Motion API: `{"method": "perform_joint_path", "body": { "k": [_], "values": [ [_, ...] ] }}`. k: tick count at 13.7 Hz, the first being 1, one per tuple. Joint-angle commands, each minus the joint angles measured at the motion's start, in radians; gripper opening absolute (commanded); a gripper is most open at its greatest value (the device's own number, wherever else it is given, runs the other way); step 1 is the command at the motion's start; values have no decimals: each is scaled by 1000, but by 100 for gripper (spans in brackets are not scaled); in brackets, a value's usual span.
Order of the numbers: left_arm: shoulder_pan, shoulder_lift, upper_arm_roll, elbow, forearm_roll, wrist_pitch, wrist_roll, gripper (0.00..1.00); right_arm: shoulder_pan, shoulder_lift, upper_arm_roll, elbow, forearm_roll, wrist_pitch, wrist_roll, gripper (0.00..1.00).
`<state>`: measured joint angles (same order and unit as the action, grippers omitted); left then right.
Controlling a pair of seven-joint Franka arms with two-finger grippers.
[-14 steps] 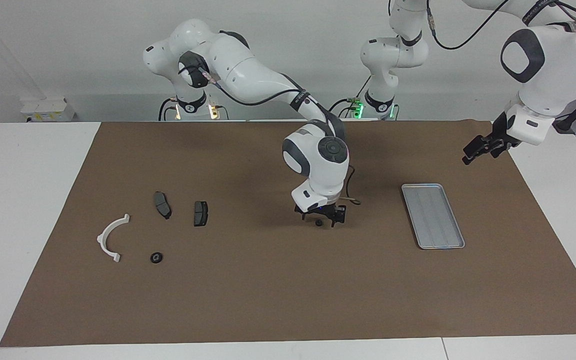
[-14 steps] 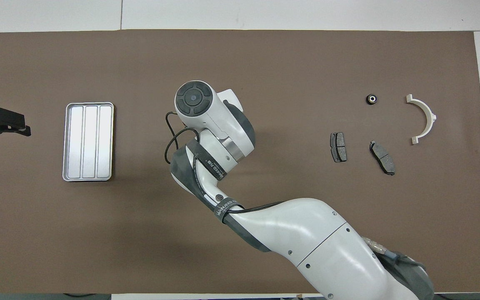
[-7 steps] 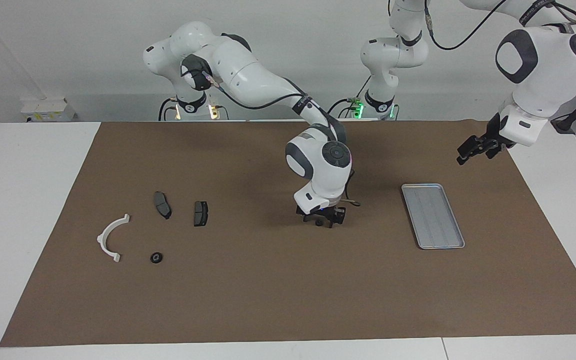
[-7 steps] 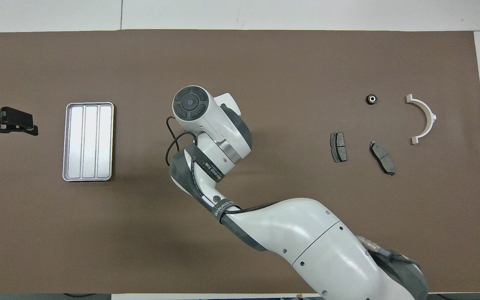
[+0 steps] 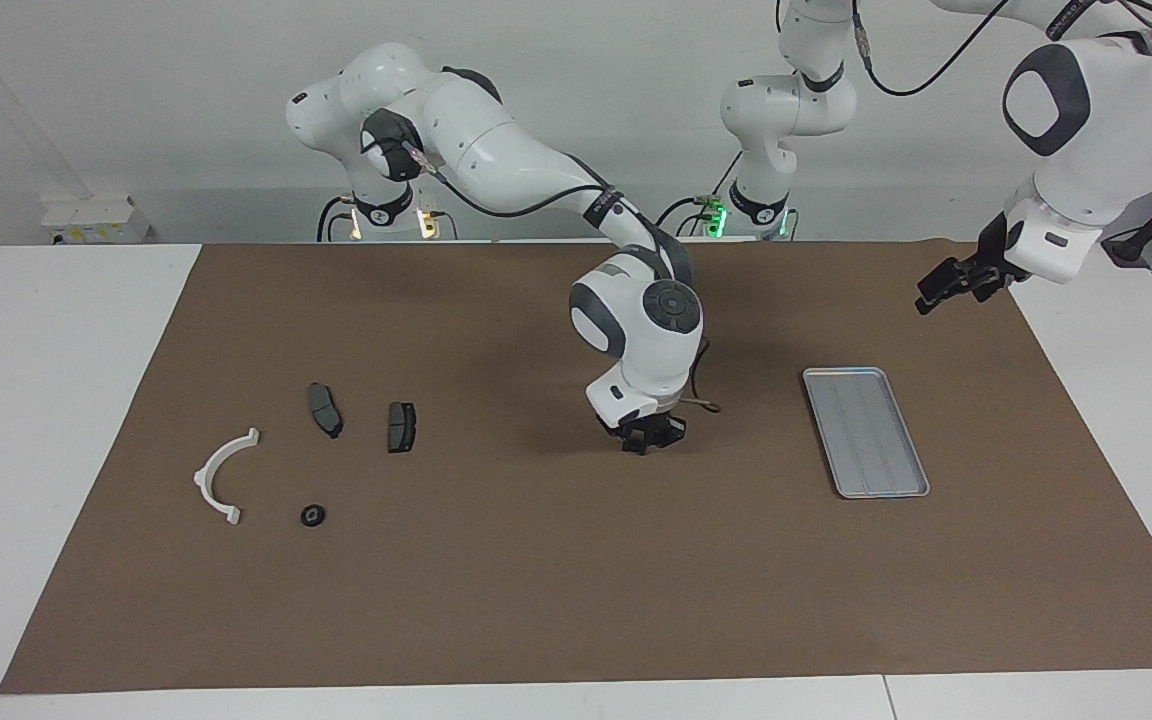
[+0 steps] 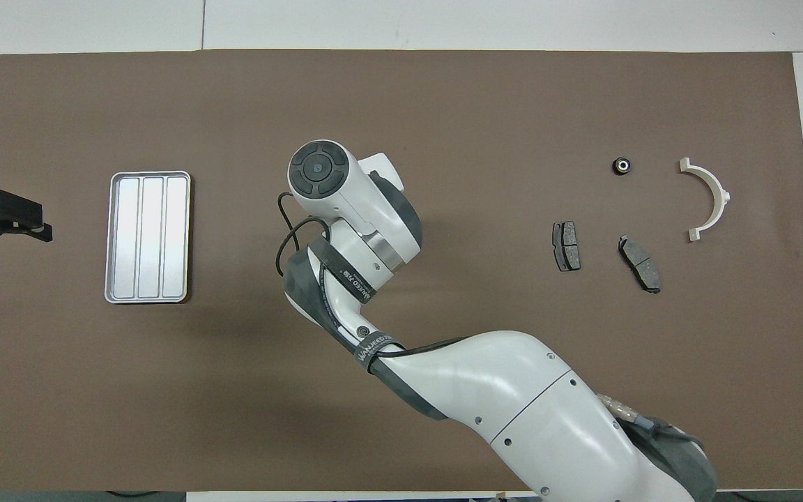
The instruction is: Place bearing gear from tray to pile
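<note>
Between the right gripper's [image 5: 644, 443] closed fingertips, low on the mat, whether a bearing gear is held stays hidden; the pile [image 5: 316, 428] lies toward the right arm's end. The left gripper [image 5: 948, 284] waits open.

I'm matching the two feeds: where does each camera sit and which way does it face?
Facing view: high across the table, looking at both arm bases; right gripper down mid-mat, left gripper waits raised.
Overhead view: above the robots' end, looking steeply down; the right arm hides its gripper.
Both share the tray and white bracket, mirrored.
</note>
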<state>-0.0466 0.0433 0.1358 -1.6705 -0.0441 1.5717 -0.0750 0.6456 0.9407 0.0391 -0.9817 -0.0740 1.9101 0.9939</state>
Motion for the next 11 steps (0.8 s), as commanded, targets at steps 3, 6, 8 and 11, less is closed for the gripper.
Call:
{"method": "perform_joint_path", "body": {
  "k": [3, 6, 8, 11],
  "values": [
    [13, -31, -18, -6, -2, -48, 12, 100, -30, 3, 1, 15, -9, -31, 3, 0],
    [11, -31, -28, -3, 0, -33, 11, 100, -170, -89, 2, 15, -7, -166, -276, 0],
    [13, -29, -25, -2, 0, -7, 11, 100, -274, -121, -4, 11, -21, -210, -519, 0],
    [13, -28, -28, 3, 0, 25, 1, 100, -394, -155, -2, -92, -43, -148, -743, 0]
  ]
}}
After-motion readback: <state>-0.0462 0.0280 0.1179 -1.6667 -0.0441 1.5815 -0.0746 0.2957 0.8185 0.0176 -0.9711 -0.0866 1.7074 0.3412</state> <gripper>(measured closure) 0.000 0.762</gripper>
